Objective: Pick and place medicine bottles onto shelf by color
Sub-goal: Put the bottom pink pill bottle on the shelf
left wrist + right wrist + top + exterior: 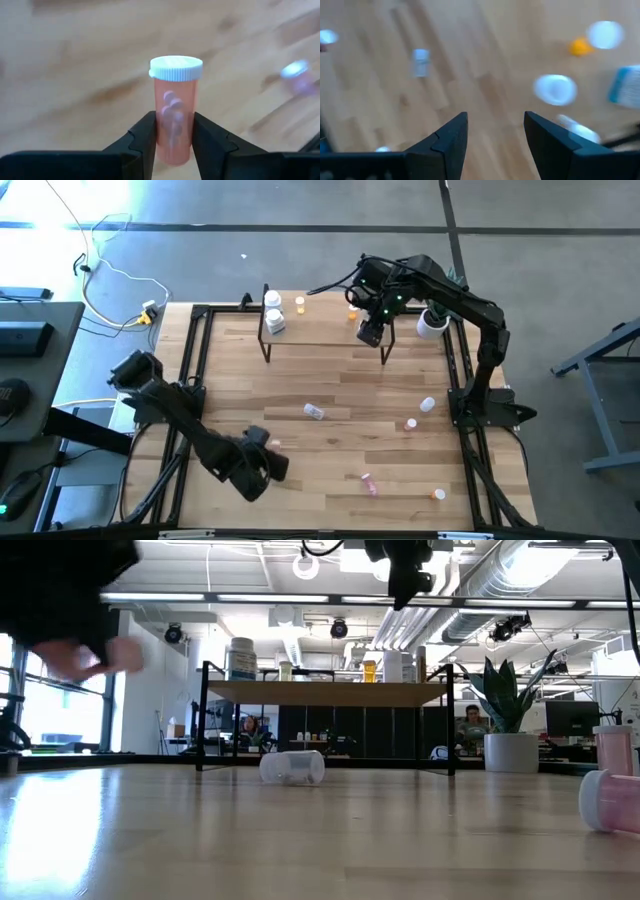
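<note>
High view: the shelf (330, 330) sits at upper centre of the table (330, 470), white bottles (273, 310) on its left end. The left gripper (262, 463) is at lower left, the right gripper (372, 332) above the shelf's right part. A clear bottle (314, 412) lies mid-table.

Low view: that bottle (292, 766) lies before the shelf (325, 693); a pink one (610, 802) lies at right edge.

Left wrist view: the fingers (145, 140) are clamped on an upright pink bottle (175, 107) with white cap.

Right wrist view: the right gripper (495, 131) is spread apart, holding nothing.
</note>
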`<action>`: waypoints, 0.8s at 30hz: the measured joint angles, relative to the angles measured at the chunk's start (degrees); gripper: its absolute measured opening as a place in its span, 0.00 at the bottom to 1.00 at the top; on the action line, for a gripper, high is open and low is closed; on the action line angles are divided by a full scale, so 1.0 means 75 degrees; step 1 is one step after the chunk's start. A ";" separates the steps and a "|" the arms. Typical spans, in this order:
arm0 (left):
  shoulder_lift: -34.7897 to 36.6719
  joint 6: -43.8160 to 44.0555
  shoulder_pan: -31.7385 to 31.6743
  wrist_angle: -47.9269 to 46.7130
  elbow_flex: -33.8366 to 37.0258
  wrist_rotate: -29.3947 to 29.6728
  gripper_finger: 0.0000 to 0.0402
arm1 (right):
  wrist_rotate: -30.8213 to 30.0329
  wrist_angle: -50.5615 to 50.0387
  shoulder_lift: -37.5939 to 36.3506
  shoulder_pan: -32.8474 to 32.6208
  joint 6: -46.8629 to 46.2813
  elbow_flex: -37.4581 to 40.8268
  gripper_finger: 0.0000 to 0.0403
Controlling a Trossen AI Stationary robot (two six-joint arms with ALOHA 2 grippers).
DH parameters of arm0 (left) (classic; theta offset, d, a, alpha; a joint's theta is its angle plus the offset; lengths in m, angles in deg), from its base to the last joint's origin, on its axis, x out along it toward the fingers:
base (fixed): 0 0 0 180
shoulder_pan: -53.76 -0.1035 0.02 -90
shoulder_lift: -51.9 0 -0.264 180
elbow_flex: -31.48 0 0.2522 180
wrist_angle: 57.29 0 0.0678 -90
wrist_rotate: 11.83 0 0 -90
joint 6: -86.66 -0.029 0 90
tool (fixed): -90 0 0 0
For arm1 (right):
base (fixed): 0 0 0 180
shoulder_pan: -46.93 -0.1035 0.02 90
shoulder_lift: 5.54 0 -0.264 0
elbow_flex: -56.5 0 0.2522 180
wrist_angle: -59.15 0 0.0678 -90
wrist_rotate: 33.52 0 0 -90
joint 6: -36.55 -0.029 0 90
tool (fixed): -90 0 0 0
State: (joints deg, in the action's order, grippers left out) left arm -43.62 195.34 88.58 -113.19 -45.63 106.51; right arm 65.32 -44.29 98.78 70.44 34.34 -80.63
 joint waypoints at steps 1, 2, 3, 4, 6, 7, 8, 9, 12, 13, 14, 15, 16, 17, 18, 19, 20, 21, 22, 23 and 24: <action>0.0136 -0.0252 -0.0077 0.0001 -0.0003 0.0259 0.25 | 0.0253 0.0016 0.0000 0.0000 0.0083 0.0001 0.46; 0.0270 -0.0515 -0.0154 -0.0008 -0.0003 0.0476 0.25 | 0.0487 0.0042 0.0000 0.0000 0.0155 0.0000 0.46; 0.0407 -0.0801 -0.0235 -0.0012 -0.0003 0.0649 0.25 | 0.0682 0.0049 0.0000 -0.0002 0.0217 0.0000 0.46; 0.0557 -0.1101 -0.0334 -0.0007 -0.0003 0.0815 0.25 | 0.0857 0.0053 0.0000 -0.0003 0.0293 0.0000 0.46; 0.0840 -0.1696 -0.0545 0.0002 -0.0007 0.1086 0.25 | 0.1143 0.0095 0.0000 -0.0003 0.0397 0.0000 0.46; 0.0981 -0.1997 -0.0671 0.0003 -0.0009 0.1198 0.25 | 0.1268 0.0119 0.0000 -0.0003 0.0465 0.0000 0.46; 0.1115 -0.2309 -0.0793 -0.0001 -0.0009 0.1294 0.25 | 0.1397 0.0133 0.0000 -0.0002 0.0527 0.0003 0.46; 0.1248 -0.2633 -0.0934 0.0016 -0.0009 0.1372 0.25 | 0.1523 0.0154 0.0000 -0.0002 0.0606 0.0000 0.46; 0.1623 -0.3545 -0.1353 0.0014 -0.0012 0.1406 0.25 | 0.1665 0.0234 0.0000 -0.0005 0.0811 0.0002 0.46; 0.1742 -0.3859 -0.1506 0.0040 -0.0012 0.1404 0.25 | 0.1680 0.0261 0.0000 -0.0008 0.0870 0.0002 0.46; 0.1842 -0.4167 -0.1660 0.0091 -0.0015 0.1407 0.25 | 0.1681 0.0286 0.0000 -0.0008 0.0947 0.0003 0.46; 0.1933 -0.4473 -0.1809 0.0122 -0.0015 0.1402 0.25 | 0.1681 0.0313 0.0000 -0.0009 0.1001 0.0000 0.46; 0.2028 -0.4799 -0.1962 0.0129 -0.0012 0.1398 0.25 | 0.1683 0.0359 0.0000 -0.0009 0.1074 0.0001 0.46; 0.2117 -0.5136 -0.2119 0.0236 -0.0012 0.1398 0.25 | 0.1683 0.0418 0.0000 -0.0009 0.1148 0.0001 0.46; 0.2202 -0.5486 -0.2289 0.0395 -0.0014 0.1390 0.25 | 0.1683 0.0485 0.0000 -0.0009 0.1182 0.0002 0.46; 0.2287 -0.5825 -0.2458 0.0468 -0.0015 0.1326 0.25 | 0.1681 0.0574 0.0000 -0.0008 0.1224 0.0001 0.46; 0.2364 -0.6145 -0.2611 0.0512 -0.0015 0.1246 0.25 | 0.1683 0.0684 0.0000 -0.0009 0.1268 0.0000 0.46; 0.2416 -0.6481 -0.2771 0.0647 -0.0015 0.1158 0.25 | 0.1684 0.0787 0.0000 -0.0009 0.1318 0.0000 0.46; 0.2465 -0.6807 -0.2937 0.0808 -0.0015 0.1068 0.25 | 0.1684 0.0880 0.0000 -0.0009 0.1335 0.0000 0.46; 0.2528 -0.7122 -0.3090 0.0888 -0.0015 0.0961 0.25 | 0.1684 0.0984 0.0000 -0.0009 0.1341 0.0000 0.46; 0.2588 -0.7424 -0.3245 0.0956 -0.0012 0.0878 0.25 | 0.1686 0.1086 0.0000 -0.0009 0.1343 0.0000 0.46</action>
State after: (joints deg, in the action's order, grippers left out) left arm -24.21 139.66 64.24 -106.02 -45.72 113.10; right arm 77.97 -36.14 98.78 70.38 44.42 -80.64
